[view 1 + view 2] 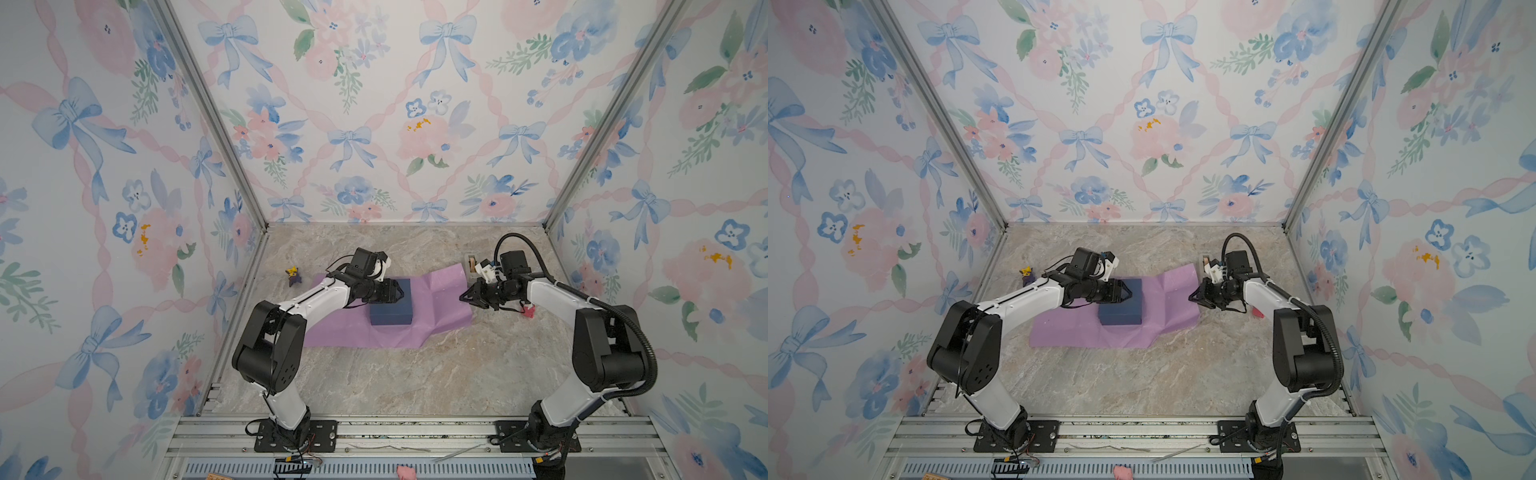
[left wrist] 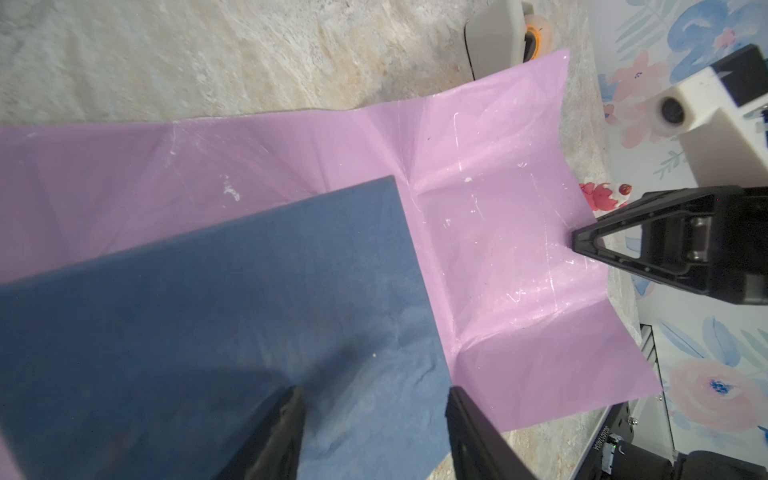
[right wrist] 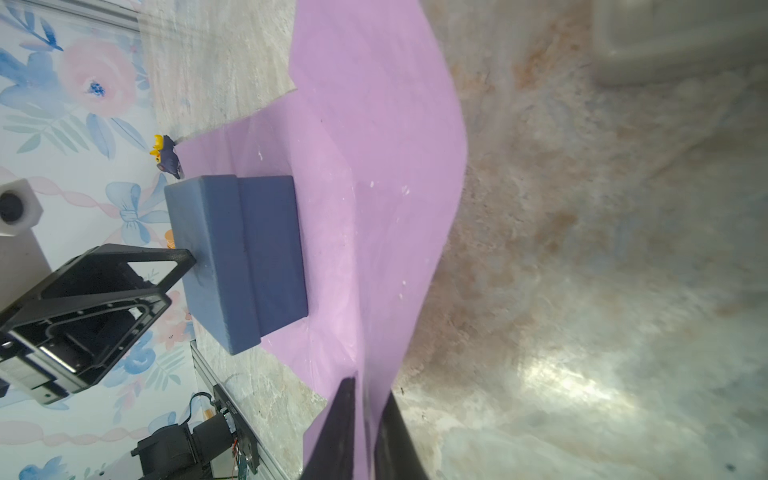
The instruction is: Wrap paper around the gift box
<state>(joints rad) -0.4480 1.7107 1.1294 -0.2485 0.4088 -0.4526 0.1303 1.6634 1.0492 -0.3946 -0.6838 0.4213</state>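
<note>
The navy gift box [image 1: 392, 307] [image 1: 1121, 309] rests on the lilac paper [image 1: 438, 299] [image 1: 1167, 291], which lies spread and creased on the marble table. My left gripper [image 1: 401, 293] [image 2: 374, 401] is partly open low over the box's top [image 2: 208, 311], near its right edge, with nothing between its fingers. My right gripper [image 1: 462, 297] [image 3: 370, 386] is shut on the paper's right edge, and the sheet [image 3: 374, 166] rises slightly toward it. The box [image 3: 241, 257] stands beyond that pinched edge in the right wrist view. The paper's underside is hidden.
A grey tape dispenser [image 1: 471, 264] [image 2: 494, 37] stands behind the paper's far right corner. A small purple and yellow toy [image 1: 294, 276] [image 3: 166, 156] lies left of the paper. A small red object [image 1: 528, 311] sits under the right arm. Patterned walls enclose three sides.
</note>
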